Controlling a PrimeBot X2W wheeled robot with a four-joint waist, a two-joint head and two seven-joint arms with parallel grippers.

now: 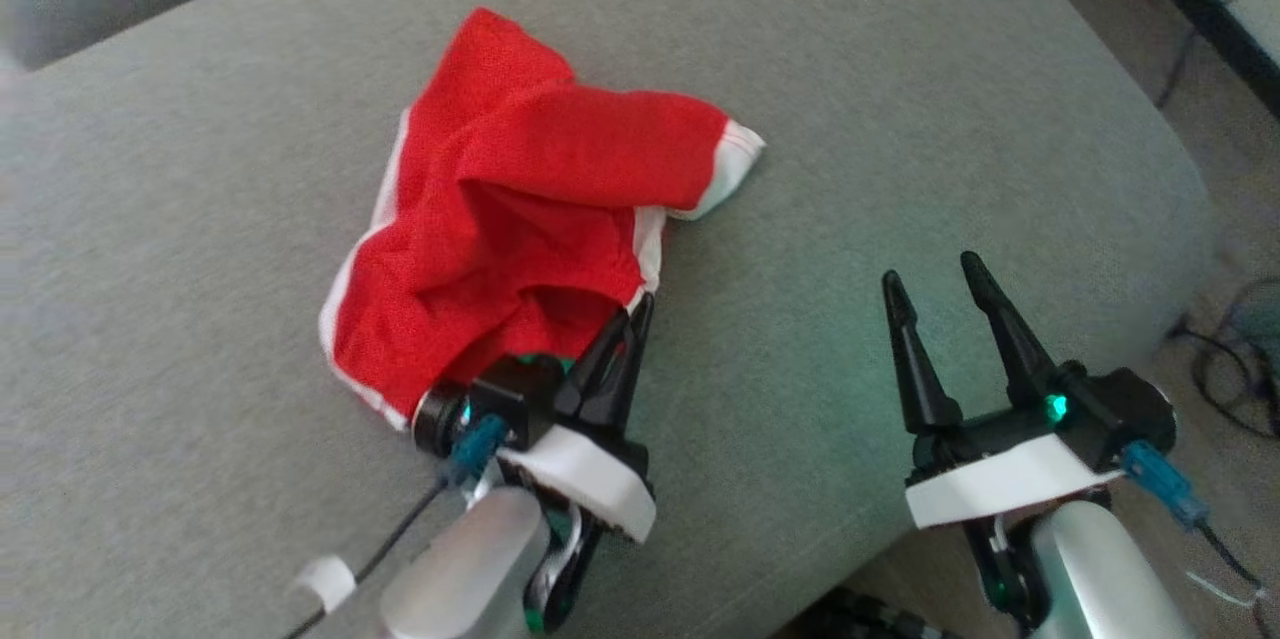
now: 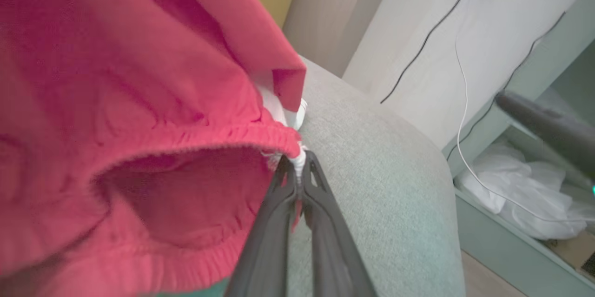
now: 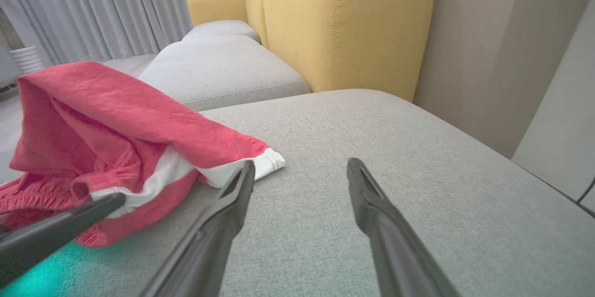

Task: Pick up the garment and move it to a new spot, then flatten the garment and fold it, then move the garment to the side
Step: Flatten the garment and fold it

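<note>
A red garment with white trim (image 1: pixel 510 209) lies crumpled on the grey cushion (image 1: pixel 850 99), raised at its near edge. My left gripper (image 1: pixel 634 314) is shut on the garment's elastic waistband corner (image 2: pixel 297 160), red cloth hanging to its left (image 2: pixel 116 115). My right gripper (image 1: pixel 935 284) stands open to the right of the garment, above bare cushion, with nothing between its fingers (image 3: pixel 300 171). From the right wrist the garment (image 3: pixel 107 139) sits left of the fingers, its white-hemmed leg end close to the left fingertip (image 3: pixel 246 169).
The grey cushion (image 3: pixel 372 134) drops off at its right and near edges. A yellow sofa back (image 3: pixel 344 23) rises behind it. Cables (image 1: pixel 1235 369) lie on the floor at the right. A pale green shelf holding white bags (image 2: pixel 520 194) stands beyond the cushion.
</note>
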